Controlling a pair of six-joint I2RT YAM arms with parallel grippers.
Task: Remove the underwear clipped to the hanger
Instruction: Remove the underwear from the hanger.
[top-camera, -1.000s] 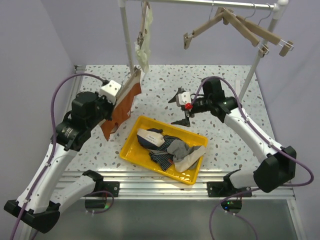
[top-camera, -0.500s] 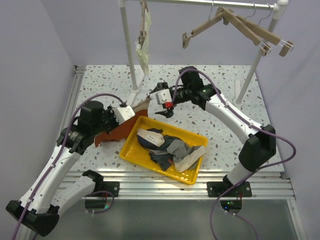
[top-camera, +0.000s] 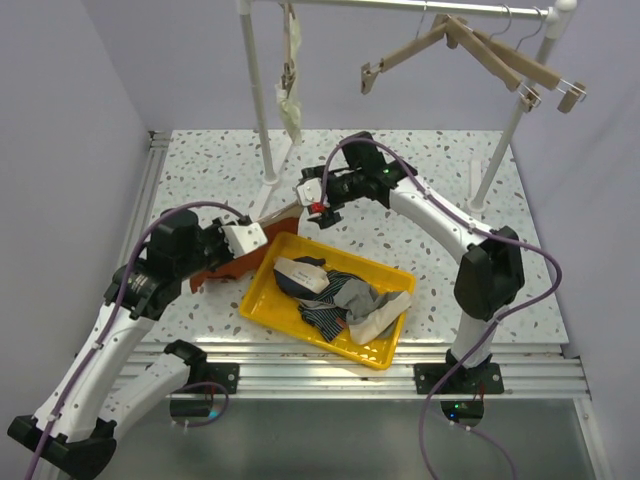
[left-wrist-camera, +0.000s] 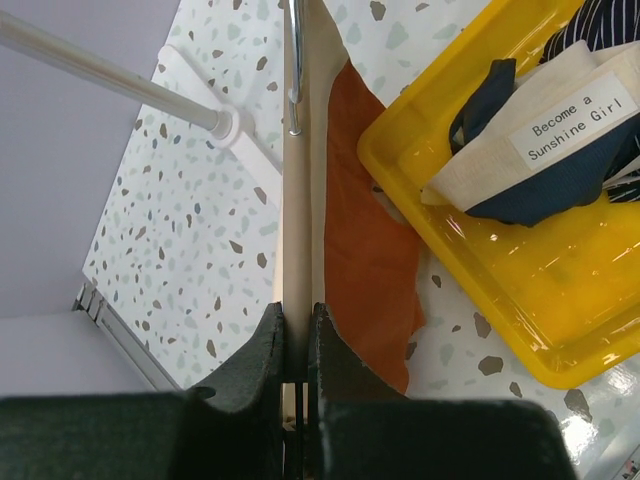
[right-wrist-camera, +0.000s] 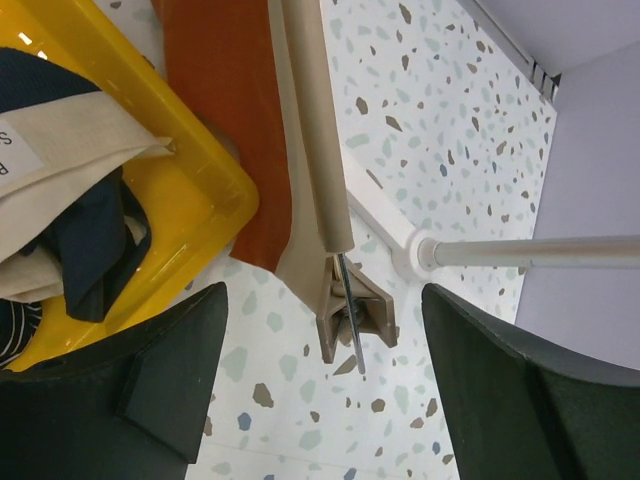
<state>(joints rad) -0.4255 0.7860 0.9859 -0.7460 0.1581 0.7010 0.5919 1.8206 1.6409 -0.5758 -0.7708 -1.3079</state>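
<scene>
Clamping a beige wooden hanger (left-wrist-camera: 296, 300), the left gripper (left-wrist-camera: 295, 345) has its dark jaws pressed tight on the bar, the hanger running away from the wrist toward the white rail foot (left-wrist-camera: 215, 95); the orange-red underwear (left-wrist-camera: 365, 250) hangs from that hanger and lies against the speckled table (top-camera: 190, 170), just beside the outer wall of the yellow tray (left-wrist-camera: 480, 300); in the top view the same cloth (top-camera: 215, 272) shows as a rust strip under the left arm, beside the tray's left corner. The right gripper (right-wrist-camera: 325, 395) stands released, its two dark fingers (right-wrist-camera: 170, 370) spread wide either side of the hanger's far end, where the metal-sprung clip (right-wrist-camera: 350, 305) sits; neither finger touches the clip or the cloth. Inside the tray lie more briefs in a heap: a navy pair with a cream waistband (left-wrist-camera: 540, 150) printed with words, a striped navy pair (top-camera: 325, 315) and a grey-white pair (top-camera: 380, 318); a pale cream-green pair (top-camera: 290, 105) is clipped to another hanger on the overhead rail (top-camera: 400, 6); three bare wooden hangers (top-camera: 480, 50) hang further right on that rail.
</scene>
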